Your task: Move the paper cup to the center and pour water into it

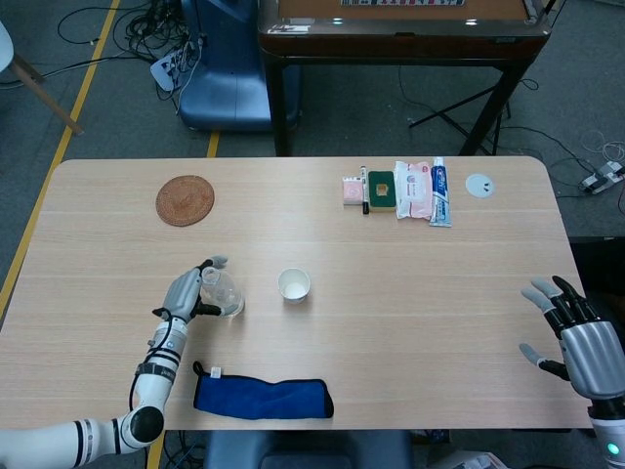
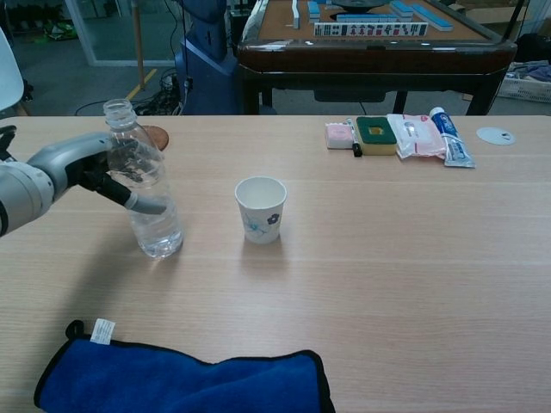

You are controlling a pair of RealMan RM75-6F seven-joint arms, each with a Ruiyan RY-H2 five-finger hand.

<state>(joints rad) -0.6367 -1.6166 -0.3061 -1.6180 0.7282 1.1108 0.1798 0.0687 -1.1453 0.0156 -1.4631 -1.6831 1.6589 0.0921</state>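
Gripping the water bottle [image 2: 145,194], left hand [image 2: 79,165] fingers [image 2: 138,203].

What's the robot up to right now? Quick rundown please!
Left hand gripping the water bottle. Right hand open, idle. Paper cup upright, empty, mid-table. Nothing between bottle and cup.

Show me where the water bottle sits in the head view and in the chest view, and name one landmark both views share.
Head view: the water bottle stands left of centre, in the left hand.
Chest view: the water bottle stands upright at the left, fingers around its middle.
Shared landmark: the paper cup, just right of the bottle in both.
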